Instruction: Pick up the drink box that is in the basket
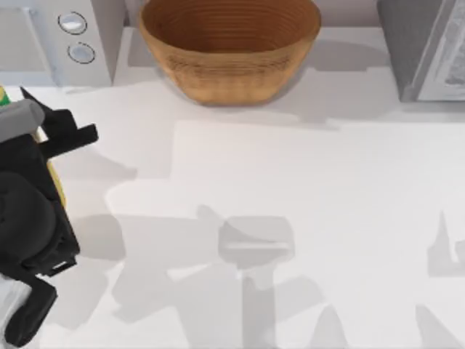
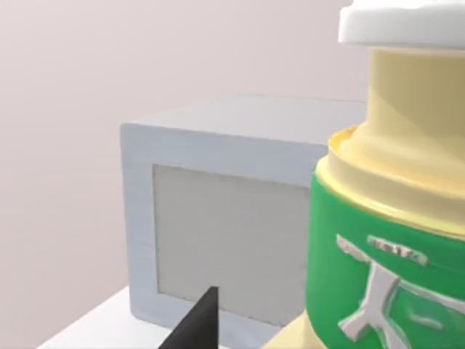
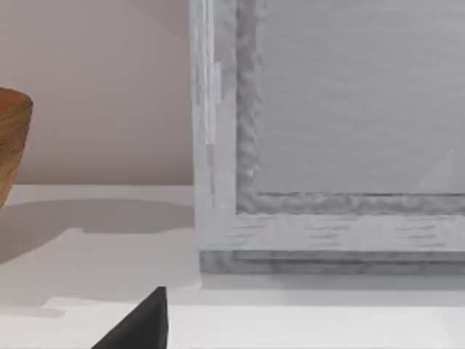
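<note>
Drink box presumably lies low in the basket (image 1: 229, 54), hidden behind its near wall at the table's far edge, while the left gripper (image 1: 58, 116) hangs well apart beside a bottle (image 2: 385, 240) and the right gripper (image 3: 142, 327) faces a grey cabinet (image 3: 327, 145); whether either grip is spread or closed, I cannot tell.

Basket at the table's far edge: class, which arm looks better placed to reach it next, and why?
Probably left. The left gripper sits nearer the basket. The right wrist view has the basket cut off at the left edge.

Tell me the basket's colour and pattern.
Tan-brown basket, concentric ridged rings inside; top view.
</note>
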### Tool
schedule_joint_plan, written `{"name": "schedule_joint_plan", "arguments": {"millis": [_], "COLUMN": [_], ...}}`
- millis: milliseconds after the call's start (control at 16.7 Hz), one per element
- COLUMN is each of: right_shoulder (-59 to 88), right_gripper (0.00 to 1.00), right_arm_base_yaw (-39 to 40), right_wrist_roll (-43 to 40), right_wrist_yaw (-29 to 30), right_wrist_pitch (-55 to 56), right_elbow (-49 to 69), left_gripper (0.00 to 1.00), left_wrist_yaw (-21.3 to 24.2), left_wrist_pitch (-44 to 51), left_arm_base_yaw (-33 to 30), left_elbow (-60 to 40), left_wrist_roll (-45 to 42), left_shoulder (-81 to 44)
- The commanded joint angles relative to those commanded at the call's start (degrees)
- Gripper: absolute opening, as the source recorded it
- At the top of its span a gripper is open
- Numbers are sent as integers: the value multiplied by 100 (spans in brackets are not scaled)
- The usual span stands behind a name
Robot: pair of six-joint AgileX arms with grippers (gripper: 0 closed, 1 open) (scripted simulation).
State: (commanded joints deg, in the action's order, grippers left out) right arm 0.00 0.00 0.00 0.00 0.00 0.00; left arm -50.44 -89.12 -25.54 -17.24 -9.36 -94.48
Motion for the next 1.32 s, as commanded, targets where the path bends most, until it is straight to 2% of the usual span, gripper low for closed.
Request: {"name": "schedule_joint_plan", "arguments": {"millis": [300, 540, 1320], "right_shoulder": [0, 0, 0], "right_gripper": [100, 100, 100], "right_arm_base_yaw": [0, 0, 0], "right_wrist_roll": [0, 0, 0], "right_wrist_yaw": [0, 0, 0], "right_wrist_pitch": [0, 0, 0], "right_elbow": [0, 0, 0], "left_gripper": [0, 0, 98], "left_wrist_yaw": [319, 334, 334], "left_wrist_pitch": [-542, -554, -554], "left_arm_base_yaw": [286, 298, 298], "left_elbow": [-55, -56, -56], "left_wrist_roll": [106, 112, 112], "left_shoulder": [-717, -732, -732]}}
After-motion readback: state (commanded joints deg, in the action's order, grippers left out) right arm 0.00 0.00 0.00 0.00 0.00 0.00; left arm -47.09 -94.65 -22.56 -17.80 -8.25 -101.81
